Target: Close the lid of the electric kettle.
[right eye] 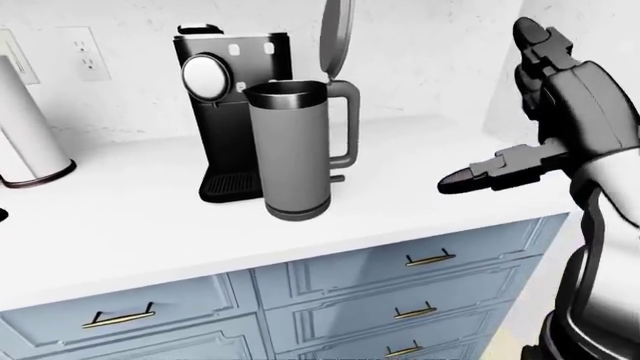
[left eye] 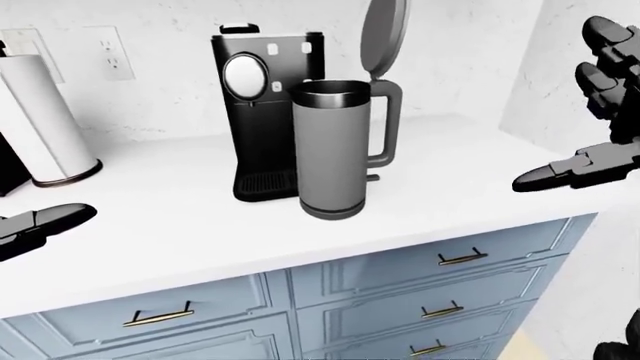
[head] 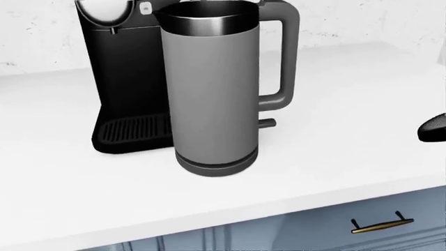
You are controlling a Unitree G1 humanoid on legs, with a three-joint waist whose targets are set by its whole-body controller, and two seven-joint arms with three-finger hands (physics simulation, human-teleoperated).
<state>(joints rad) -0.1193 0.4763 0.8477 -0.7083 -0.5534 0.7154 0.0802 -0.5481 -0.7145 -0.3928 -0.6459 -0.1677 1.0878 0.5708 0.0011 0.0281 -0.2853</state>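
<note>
Hovering low at far left over the white counter [left eye: 180, 225]: left hand [left eye: 40, 223], finger spread unclear. Standing mid-counter, just right of the black coffee machine [left eye: 250, 112]: grey kettle [left eye: 332, 150], lid [left eye: 384, 37] upright, open. Floating right, well apart: right hand [right eye: 545, 112], fingers spread.

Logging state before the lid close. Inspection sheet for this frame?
Surface: white counter, kettle and appliances on it.
Job's things: grey electric kettle upright, lid standing open above the handle.
Clutter: black coffee machine just beyond the kettle; paper towel roll at left.
Grippers: right hand open, raised right of the kettle, apart from it; left hand low at left edge, open, empty.
Cables: nothing seen.
Surroundings: wall outlet, blue drawers below.
</note>
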